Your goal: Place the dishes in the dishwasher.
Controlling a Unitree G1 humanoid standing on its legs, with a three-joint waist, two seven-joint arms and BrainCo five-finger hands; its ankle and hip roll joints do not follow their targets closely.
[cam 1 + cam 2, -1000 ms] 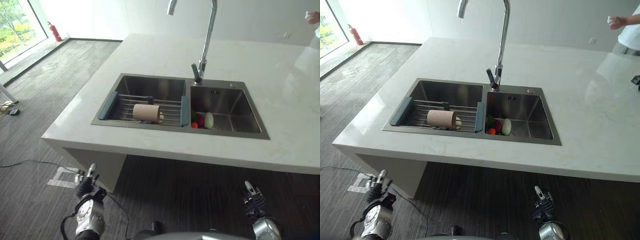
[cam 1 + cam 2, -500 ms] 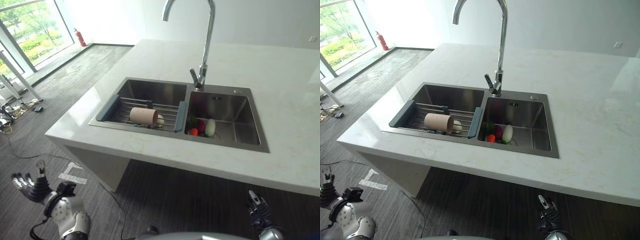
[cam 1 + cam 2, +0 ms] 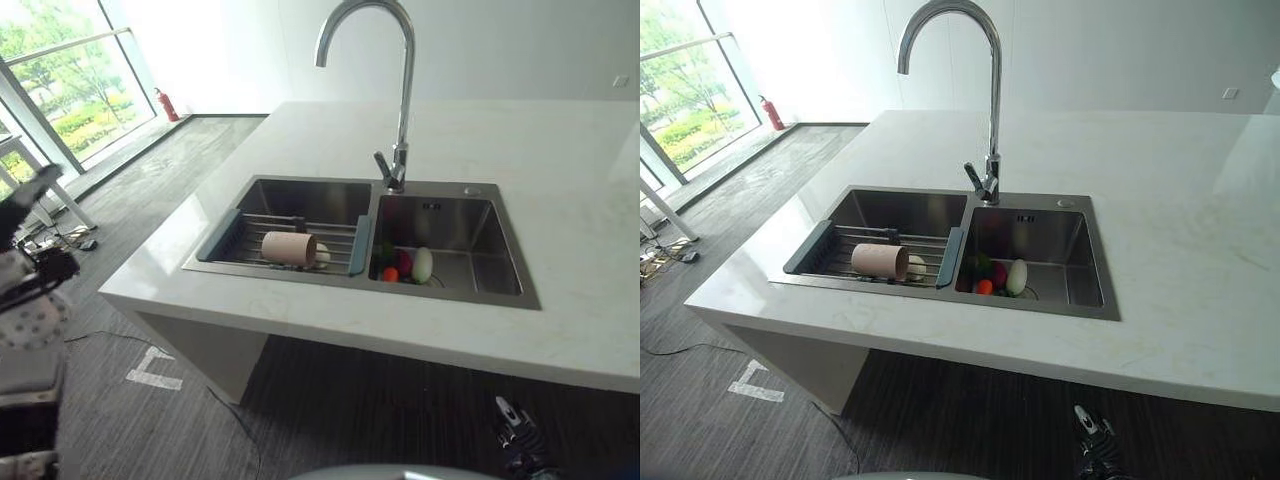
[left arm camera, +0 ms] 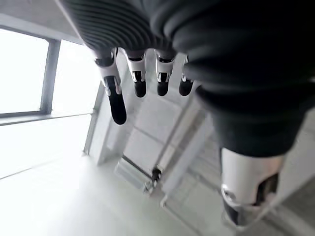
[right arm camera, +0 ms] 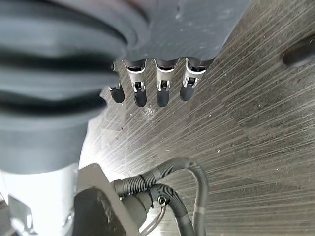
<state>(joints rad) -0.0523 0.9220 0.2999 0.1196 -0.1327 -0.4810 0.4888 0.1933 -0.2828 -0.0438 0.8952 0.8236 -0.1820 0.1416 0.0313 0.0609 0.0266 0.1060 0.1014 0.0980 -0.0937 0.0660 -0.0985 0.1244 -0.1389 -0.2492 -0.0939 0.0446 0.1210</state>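
Dishes: a beige cup (image 3: pixel 289 247) lies on its side on the drying rack (image 3: pixel 300 232), with a small white piece (image 3: pixel 321 254) just beside its mouth.
Rack: grey-blue ends, wire bars, set across the left basin of the sink (image 3: pixel 470 272).
Right basin: red, green and white items (image 3: pixel 1000 275) clustered at its near left corner.
Faucet: tall chrome gooseneck (image 3: pixel 985 95) rising between the basins.
Surface: white marble-look counter (image 3: pixel 560 190), an island over grey striped floor (image 3: pixel 150 170).
Room: windows (image 3: pixel 70 85) at left, a red fire extinguisher (image 3: pixel 166 104) by the far wall.
Left hand (image 4: pixel 140 81): raised off to the left side, fingers straight and relaxed, holding nothing.
Right hand (image 5: pixel 160 93): low over the floor, fingers straight, empty.
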